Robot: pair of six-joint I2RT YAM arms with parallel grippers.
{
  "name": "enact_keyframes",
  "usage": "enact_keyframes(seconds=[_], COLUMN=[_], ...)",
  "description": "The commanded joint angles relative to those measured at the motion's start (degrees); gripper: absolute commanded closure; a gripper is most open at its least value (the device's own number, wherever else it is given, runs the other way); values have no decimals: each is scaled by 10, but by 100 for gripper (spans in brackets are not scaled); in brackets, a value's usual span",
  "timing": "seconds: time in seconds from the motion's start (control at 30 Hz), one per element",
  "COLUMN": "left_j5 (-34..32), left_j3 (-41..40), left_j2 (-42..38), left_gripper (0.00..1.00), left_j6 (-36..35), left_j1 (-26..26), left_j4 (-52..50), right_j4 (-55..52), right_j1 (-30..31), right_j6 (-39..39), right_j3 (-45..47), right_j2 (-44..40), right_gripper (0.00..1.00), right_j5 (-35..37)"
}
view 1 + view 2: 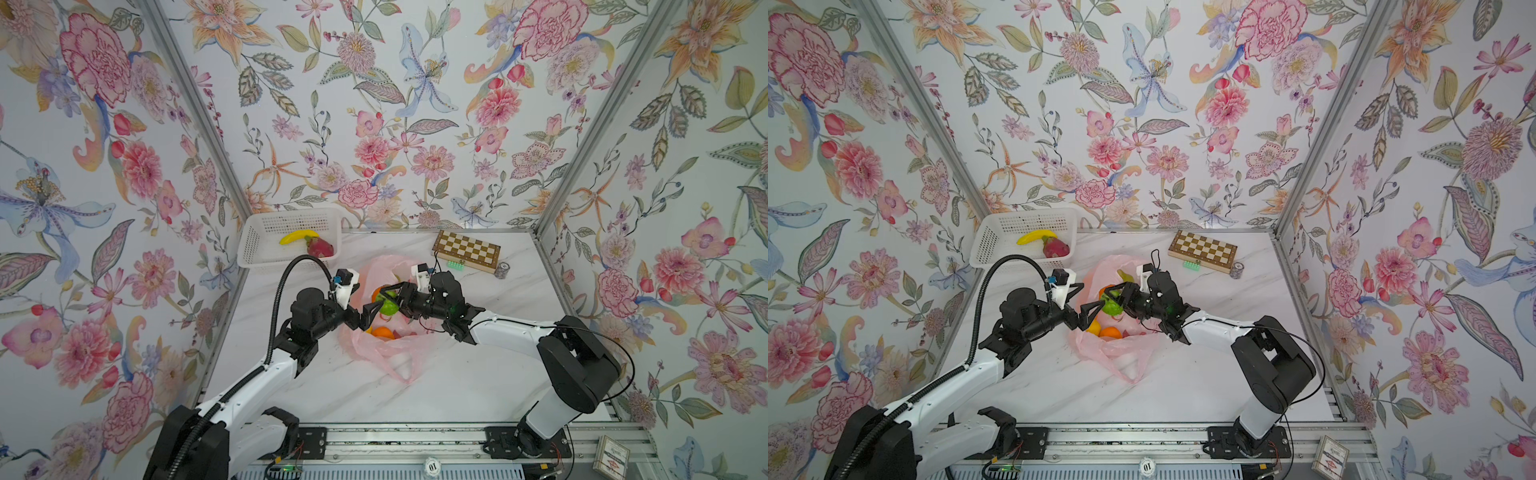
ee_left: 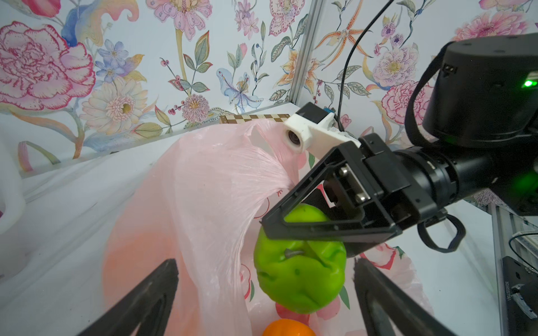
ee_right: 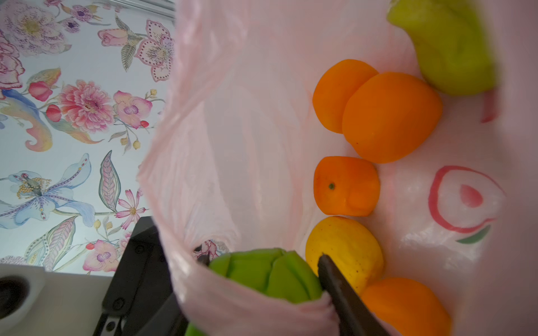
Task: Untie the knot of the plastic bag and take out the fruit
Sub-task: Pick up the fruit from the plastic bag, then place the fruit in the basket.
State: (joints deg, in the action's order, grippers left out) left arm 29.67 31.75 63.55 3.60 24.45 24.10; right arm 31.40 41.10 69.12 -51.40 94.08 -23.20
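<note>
The pink plastic bag (image 1: 390, 353) (image 1: 1121, 353) lies on the marble table with its mouth open; the knot is not in view. My right gripper (image 1: 390, 297) (image 3: 263, 259) is shut on a green fruit (image 1: 388, 308) (image 2: 300, 276) (image 3: 262, 276), held above the bag's mouth. A fold of the bag is stretched tight into its jaws. My left gripper (image 1: 376, 318) (image 2: 265, 261) is open, its fingers wide on either side of that fruit and not touching it. Inside the bag lie oranges (image 3: 390, 116), a yellow fruit (image 3: 343, 247) and a yellow-green one (image 3: 448, 49).
A white basket (image 1: 257, 245) at the back left holds a banana (image 1: 297, 237) and a dragon fruit (image 1: 320, 246). A folded chessboard (image 1: 465, 249), a small green piece (image 1: 456, 264) and a small roll (image 1: 501, 270) sit at the back right. A card box (image 1: 611, 457) lies on the front rail.
</note>
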Motion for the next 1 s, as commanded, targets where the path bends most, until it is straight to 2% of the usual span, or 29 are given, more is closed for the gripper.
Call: enact_keyframes(seconds=[0.0,0.27,0.37,0.5,0.67,0.73,0.83,0.97], left_j5=[32,78,90,110,102,96,94,89], left_j3=[-11,-3,3,2,6,12,18,18], left_j2=[18,77,91,102,111,114,119,122], left_gripper=[4,4,9,12,13,17,28,36], left_j6=[-27,-36,-51,-75,-84,-83,-80,-62], left_j1=[5,11,16,27,35,37,39,40], left_j4=[81,148,145,146,149,150,154,178], right_j4=[14,8,6,7,2,2,5,8], right_j1=[-1,4,4,5,8,11,12,13], right_j6=[0,-12,-11,-10,-10,-10,-8,-6], right_j3=[4,4,5,6,4,4,8,13], right_j2=[-30,-46,-49,-53,-56,-56,-56,-56], right_gripper=[62,62,61,61,61,61,59,56], right_j5=[-2,-8,-8,-6,-8,-9,-8,-8])
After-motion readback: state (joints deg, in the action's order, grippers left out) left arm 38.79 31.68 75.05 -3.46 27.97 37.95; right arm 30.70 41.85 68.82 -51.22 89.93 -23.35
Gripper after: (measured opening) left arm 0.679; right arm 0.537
